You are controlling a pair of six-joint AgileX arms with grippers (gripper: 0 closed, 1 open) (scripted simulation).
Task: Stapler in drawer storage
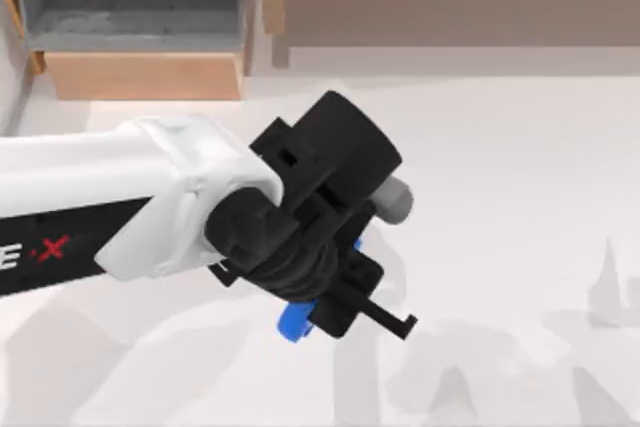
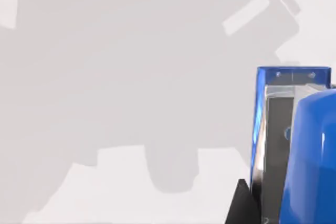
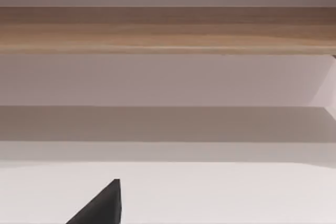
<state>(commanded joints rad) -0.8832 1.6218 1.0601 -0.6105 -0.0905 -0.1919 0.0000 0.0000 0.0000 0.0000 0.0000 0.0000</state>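
The left pincer (image 1: 345,292) is directly over the bright-blue stapler (image 1: 293,321) and clamps it.

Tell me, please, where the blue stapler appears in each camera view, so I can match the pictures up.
Top view: the stapler peeks out beneath the left gripper, below the picture's middle.
Left wrist view: the stapler sits at the right edge, close to the camera.
Right wrist view: it looks at the wooden shelf unit instead.
Shared landmark: the white table, which lies under everything.
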